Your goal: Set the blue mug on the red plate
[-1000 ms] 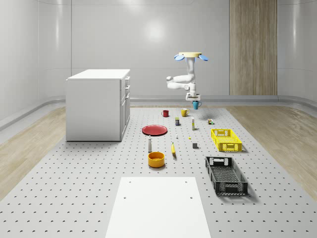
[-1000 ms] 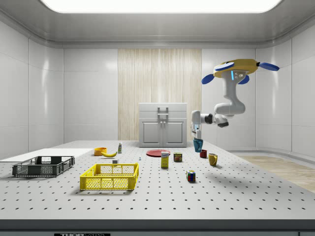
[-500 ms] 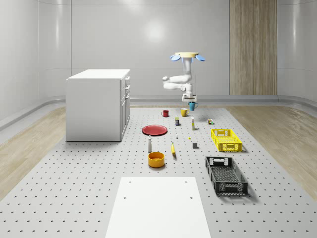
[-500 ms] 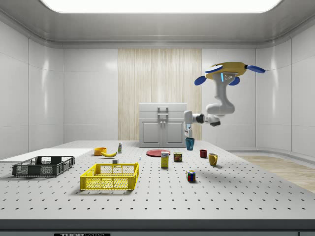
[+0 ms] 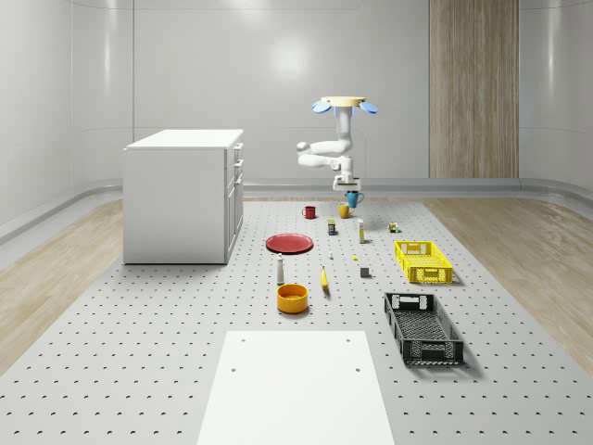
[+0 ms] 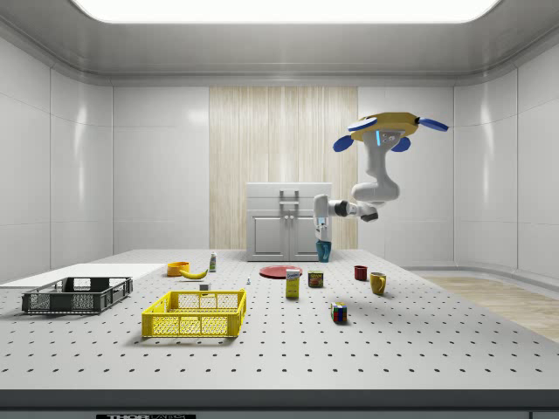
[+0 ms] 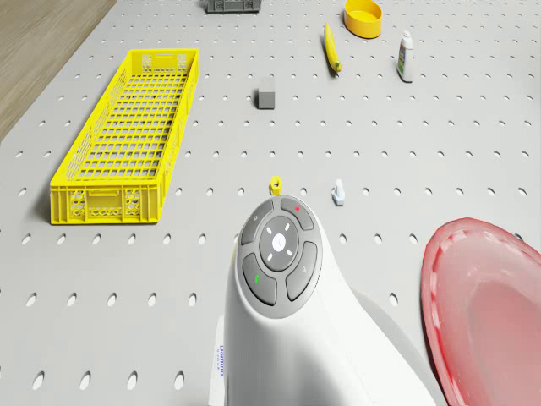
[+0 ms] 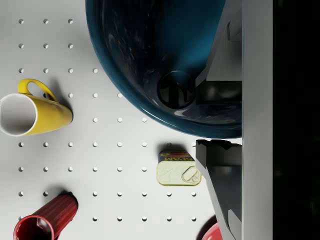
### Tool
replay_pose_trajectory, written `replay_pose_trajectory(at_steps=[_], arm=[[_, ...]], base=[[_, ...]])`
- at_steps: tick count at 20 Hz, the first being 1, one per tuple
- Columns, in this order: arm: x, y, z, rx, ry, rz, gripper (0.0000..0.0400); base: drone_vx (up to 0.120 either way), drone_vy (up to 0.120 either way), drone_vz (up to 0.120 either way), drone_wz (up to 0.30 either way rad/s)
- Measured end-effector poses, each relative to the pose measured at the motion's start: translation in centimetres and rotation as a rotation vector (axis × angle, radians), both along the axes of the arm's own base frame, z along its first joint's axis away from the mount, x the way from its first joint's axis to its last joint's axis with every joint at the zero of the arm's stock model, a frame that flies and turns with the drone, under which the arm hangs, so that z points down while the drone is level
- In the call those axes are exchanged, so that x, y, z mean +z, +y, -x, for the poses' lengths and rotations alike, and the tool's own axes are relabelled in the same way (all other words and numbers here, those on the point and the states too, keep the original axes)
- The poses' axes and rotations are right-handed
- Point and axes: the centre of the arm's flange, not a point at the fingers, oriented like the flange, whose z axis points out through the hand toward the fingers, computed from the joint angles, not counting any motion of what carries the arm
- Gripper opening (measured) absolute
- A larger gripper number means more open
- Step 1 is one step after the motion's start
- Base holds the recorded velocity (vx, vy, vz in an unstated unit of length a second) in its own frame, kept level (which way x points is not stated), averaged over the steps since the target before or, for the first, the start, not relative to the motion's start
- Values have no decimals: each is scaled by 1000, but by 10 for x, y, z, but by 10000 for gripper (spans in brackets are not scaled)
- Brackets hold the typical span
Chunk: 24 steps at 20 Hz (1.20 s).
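Gripping blue mug (image 5: 353, 197), airborne

I'm sliding toward the whole-scene view's left, my drone body (image 5: 344, 103) now hovering nearer the cabinet (image 5: 183, 193) than a second ago. My gripper (image 6: 322, 231) carries the blue mug (image 6: 324, 251) along, off the table, past the yellow mug (image 6: 377, 283) and the red mug (image 6: 360, 272). In the side view the blue mug closes on the red plate (image 6: 280, 271).
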Motion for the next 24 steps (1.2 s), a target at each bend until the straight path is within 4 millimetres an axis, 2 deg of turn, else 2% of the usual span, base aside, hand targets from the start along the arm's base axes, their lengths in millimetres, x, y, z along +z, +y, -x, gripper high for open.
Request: replay_pose_trajectory(at_steps=[24], arm=[[0, 0, 0, 0, 0, 0, 100]], base=[[120, -120, 0, 0]])
